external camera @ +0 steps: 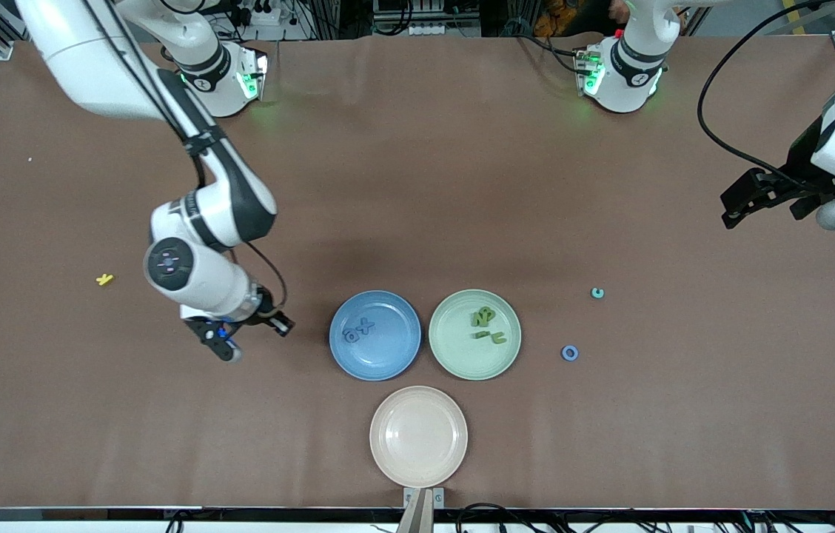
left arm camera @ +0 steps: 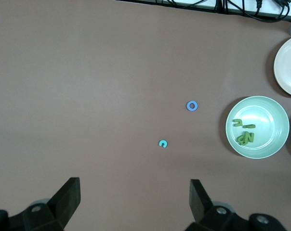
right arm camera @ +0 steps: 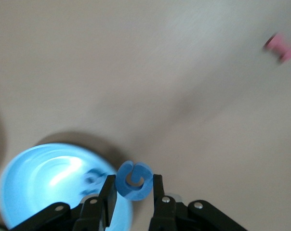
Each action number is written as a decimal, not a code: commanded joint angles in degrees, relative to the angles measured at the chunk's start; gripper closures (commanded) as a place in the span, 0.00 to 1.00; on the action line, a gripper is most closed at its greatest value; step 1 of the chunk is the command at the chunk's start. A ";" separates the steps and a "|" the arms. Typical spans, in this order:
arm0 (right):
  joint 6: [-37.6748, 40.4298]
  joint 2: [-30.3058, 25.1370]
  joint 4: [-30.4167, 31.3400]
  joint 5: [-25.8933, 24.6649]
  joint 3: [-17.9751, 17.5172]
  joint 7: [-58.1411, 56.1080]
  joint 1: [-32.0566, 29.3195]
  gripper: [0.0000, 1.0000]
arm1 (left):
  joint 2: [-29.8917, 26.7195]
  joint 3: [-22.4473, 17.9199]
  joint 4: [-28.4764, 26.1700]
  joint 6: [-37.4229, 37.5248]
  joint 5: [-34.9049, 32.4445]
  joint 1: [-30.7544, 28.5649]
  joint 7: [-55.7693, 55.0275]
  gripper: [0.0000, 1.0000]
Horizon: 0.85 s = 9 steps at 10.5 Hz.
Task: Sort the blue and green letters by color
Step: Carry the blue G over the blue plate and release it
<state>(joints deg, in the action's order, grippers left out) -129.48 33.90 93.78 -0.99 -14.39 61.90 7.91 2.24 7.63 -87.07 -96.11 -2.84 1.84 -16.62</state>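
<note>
I had the right gripper up over bare table just beside the blue plate, toward the right arm's end, its fingers pinched on a blue letter that only the right wrist view showed clearly. That plate already held two blue letters; the green plate beside it held the green letters. The beige plate sat nearest the front edge. A blue ring letter and a teal letter lay on open table toward the left arm's end. The left gripper waited there, fingers wide. A yellow letter lay well apart.
</note>
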 commanded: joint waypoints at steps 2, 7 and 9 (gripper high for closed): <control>0.02 10.47 -14.47 5.70 0.24 13.84 6.05 1.00 | -0.05 -0.07 0.32 0.75 1.26 -0.25 1.68 0.00; -2.30 11.10 -13.10 3.64 2.35 13.35 8.54 0.00 | -0.05 -0.07 0.32 0.75 1.26 -0.25 1.68 0.00; 5.52 8.66 -9.78 -2.58 2.26 6.95 5.64 0.00 | 0.04 -0.07 0.24 0.75 1.26 -0.25 1.68 0.00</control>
<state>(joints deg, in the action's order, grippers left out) -130.28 44.97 80.93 2.24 -11.86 74.57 16.60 2.35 7.63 -87.10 -96.10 -2.84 1.83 -16.62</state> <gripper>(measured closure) 0.000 0.000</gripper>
